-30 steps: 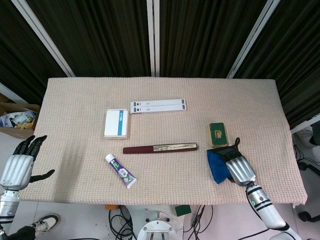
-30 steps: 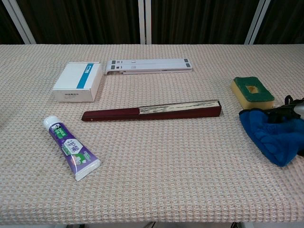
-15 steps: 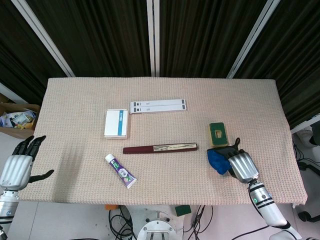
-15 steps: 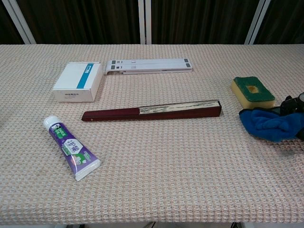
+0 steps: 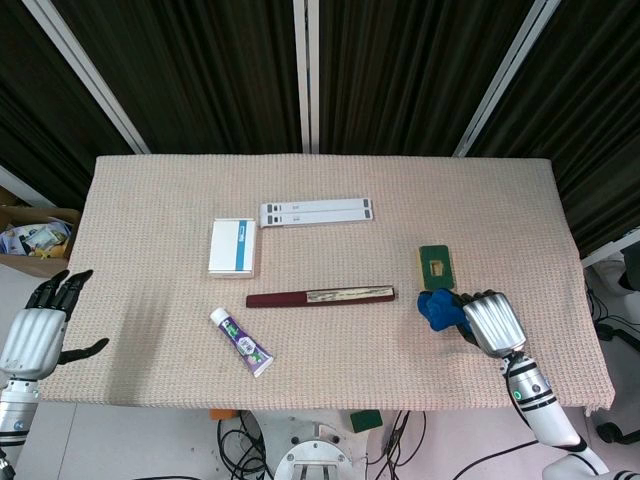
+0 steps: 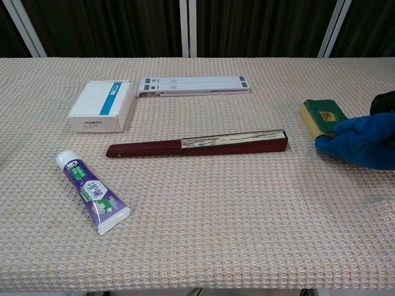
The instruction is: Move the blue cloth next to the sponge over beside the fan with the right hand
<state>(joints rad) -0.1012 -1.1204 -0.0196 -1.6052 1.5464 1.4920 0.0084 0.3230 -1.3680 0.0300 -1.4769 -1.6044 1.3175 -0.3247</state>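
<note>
My right hand point(image 5: 487, 322) grips the blue cloth point(image 5: 438, 309), bunched into a wad and lifted off the table near its front right. In the chest view the blue cloth point(image 6: 361, 142) hangs at the right edge, partly covering the sponge point(image 6: 321, 115); only a dark bit of the right hand point(image 6: 386, 103) shows there. The green-topped yellow sponge point(image 5: 436, 266) lies just behind the cloth. The closed dark red fan point(image 5: 321, 297) lies mid-table, its right end a short way left of the cloth. My left hand point(image 5: 38, 328) hangs open off the table's left front corner.
A toothpaste tube point(image 5: 241, 342) lies at the front left of the fan. A white and blue box point(image 5: 232, 246) and a flat white folding stand point(image 5: 316, 211) lie behind the fan. The table's front edge point(image 5: 330, 403) runs under the right forearm.
The right hand has closed on the cloth, gathered it from a spread heap into a wad and raised it off the table, shifting slightly back toward the sponge. The left hand has stayed still.
</note>
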